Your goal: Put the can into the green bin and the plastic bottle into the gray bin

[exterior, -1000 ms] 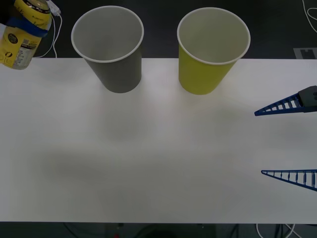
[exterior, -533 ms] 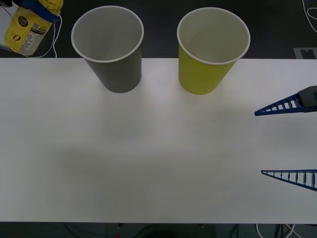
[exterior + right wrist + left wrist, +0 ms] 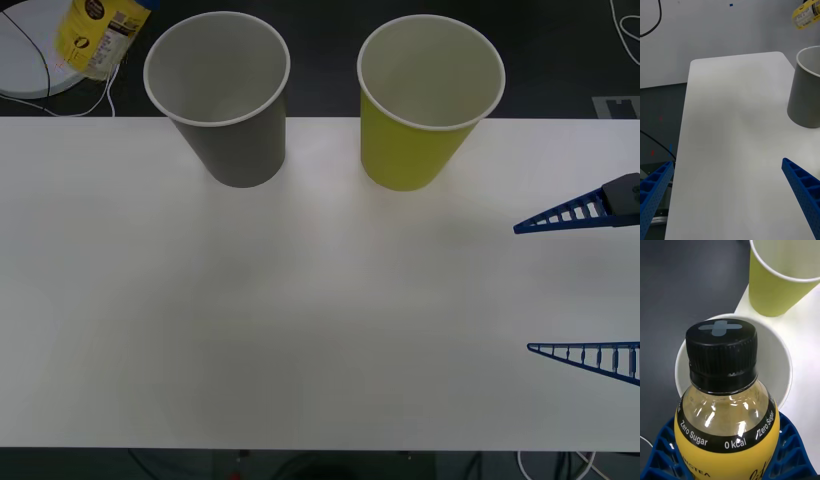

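The white table [image 3: 320,320] spreads beneath both arms. On its far side stand the gray bin [image 3: 222,95] and, beside it but apart from it, the green bin [image 3: 428,100], both upright with mouths open upward. The right gripper [image 3: 585,285] hangs over the table's right edge with its blue ribbed fingers [image 3: 565,215] spread wide apart and nothing between them; from it the green bin lies ahead and toward the left, the gray bin farther on the same way.

The left gripper [image 3: 730,450] is raised at the far left, just outside the gray bin's rim, and its blue fingers [image 3: 662,450] are clamped against both sides of the plastic bottle [image 3: 724,397]. In the left wrist view the bottle rises out from between those fingers, black cap [image 3: 721,348] outermost, with the gray bin's white mouth directly past the cap and the green bin beyond that. In the front view the bottle [image 3: 98,35] appears tilted, high beside the gray bin.
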